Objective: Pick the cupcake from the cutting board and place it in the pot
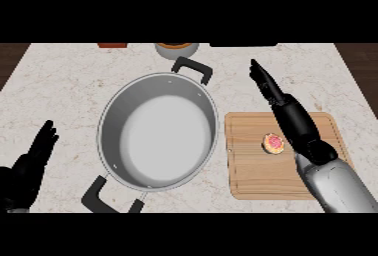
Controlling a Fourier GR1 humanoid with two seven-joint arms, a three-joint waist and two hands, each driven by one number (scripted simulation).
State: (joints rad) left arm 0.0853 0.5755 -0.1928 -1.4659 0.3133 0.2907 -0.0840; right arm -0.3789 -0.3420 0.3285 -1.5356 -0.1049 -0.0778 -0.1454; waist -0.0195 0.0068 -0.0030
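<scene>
Apparently the right hand [284,107] hangs over the cutting board [247,175], fingers straight and holding nothing, ready for the cupcake [274,143]; pot [118,120] waits beside, left hand [33,160] rests open

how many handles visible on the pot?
2. One black handle at the far rim of the pot, toward the counter's back edge; the other handle at the near rim, by the front edge.
</scene>
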